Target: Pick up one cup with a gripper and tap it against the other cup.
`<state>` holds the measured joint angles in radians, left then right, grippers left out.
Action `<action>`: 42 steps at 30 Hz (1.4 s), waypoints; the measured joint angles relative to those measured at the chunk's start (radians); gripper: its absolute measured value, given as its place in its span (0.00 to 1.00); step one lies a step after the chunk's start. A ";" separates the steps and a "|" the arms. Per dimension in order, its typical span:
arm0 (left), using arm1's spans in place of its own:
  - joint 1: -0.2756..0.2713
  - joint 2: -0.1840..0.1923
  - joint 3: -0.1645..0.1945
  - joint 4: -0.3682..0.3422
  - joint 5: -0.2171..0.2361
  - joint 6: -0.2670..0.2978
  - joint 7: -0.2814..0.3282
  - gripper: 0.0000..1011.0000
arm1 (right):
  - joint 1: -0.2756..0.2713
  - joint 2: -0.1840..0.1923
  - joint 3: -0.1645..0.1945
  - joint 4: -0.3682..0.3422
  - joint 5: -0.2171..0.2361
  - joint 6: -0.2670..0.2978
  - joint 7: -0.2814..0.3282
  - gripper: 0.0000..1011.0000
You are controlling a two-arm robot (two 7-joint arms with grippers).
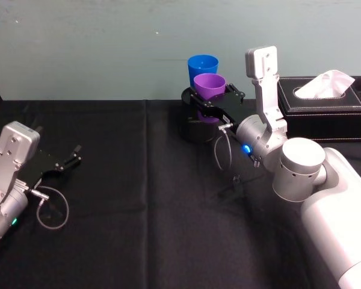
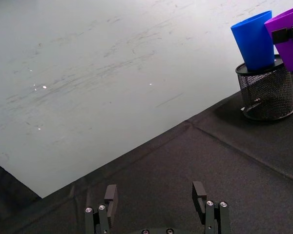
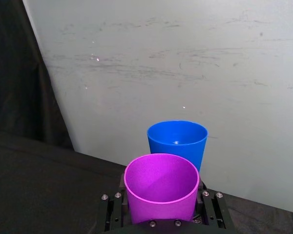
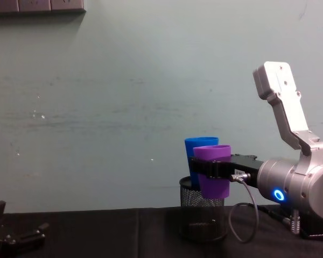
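- The purple cup (image 3: pixel 160 192) is seen as matt plastic, finely grained inside.
- The blue cup (image 3: pixel 178 141) is seen as smooth, faintly glossy plastic.
- The pen holder (image 2: pixel 266 92) is formed of black wire mesh.
- The table (image 1: pixel 138 198) is covered with matt black cloth (image 2: pixel 224 161).
- The right arm (image 1: pixel 298 168) is cased in smooth silver-grey shell.
- The wall (image 3: pixel 185 63) is painted matt and scuffed.

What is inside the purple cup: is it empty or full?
Empty. The right wrist view looks down into the purple cup, held upright by the right end effector: bare inner wall, no contents.
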<state>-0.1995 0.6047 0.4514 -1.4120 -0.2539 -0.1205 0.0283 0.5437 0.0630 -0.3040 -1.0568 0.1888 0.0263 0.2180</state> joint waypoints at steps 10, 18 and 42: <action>0.000 0.000 0.000 0.000 0.000 0.000 0.000 0.99 | 0.000 0.000 0.000 0.000 0.000 0.000 0.000 0.72; 0.000 0.000 0.000 0.000 0.000 0.000 0.000 0.99 | 0.000 0.000 0.000 0.000 0.000 0.000 0.000 0.72; 0.000 0.000 0.000 0.000 0.000 0.000 0.000 0.99 | 0.000 0.000 0.000 0.000 0.000 0.000 0.000 0.72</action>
<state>-0.1995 0.6047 0.4514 -1.4120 -0.2539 -0.1205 0.0283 0.5438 0.0629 -0.3040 -1.0568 0.1888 0.0263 0.2180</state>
